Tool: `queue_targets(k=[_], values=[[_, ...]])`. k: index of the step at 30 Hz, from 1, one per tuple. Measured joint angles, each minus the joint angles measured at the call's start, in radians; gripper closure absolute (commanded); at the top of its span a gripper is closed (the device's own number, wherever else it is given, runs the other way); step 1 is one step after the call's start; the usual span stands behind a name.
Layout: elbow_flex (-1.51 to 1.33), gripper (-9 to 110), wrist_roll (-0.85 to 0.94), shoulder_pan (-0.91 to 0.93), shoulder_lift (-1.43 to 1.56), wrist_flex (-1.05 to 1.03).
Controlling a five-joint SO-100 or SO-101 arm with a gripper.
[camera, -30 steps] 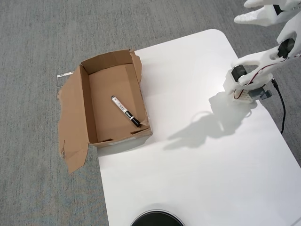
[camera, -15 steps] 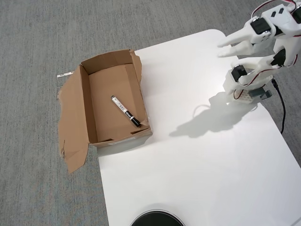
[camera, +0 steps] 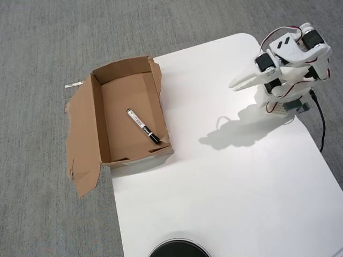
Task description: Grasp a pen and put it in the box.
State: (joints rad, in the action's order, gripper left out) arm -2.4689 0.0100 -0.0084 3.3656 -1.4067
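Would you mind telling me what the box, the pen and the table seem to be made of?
The box looks like brown matte cardboard, judging by its torn, ragged flap edges. The pen appears to be smooth white plastic with a black cap and dark print. The table has a smooth white surface, perhaps laminate, showing soft shadows; its core cannot be told.

Pen [camera: 143, 126] lies diagonal on box [camera: 97, 119] floor, cap toward near right corner — gripper [camera: 236, 84] far right over table [camera: 230, 176], empty, fingers together.
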Motion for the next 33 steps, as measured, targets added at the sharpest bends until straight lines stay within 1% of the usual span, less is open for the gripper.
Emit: queue_targets(k=[5, 7, 14, 33], values=[[-0.098, 101, 0.000, 0.003, 0.002, 0.003], [-0.189, 101, 0.000, 0.003, 0.002, 0.003], [-0.356, 101, 0.000, 0.003, 0.002, 0.006], [-0.506, 101, 0.002, 0.000, 0.002, 0.023]])
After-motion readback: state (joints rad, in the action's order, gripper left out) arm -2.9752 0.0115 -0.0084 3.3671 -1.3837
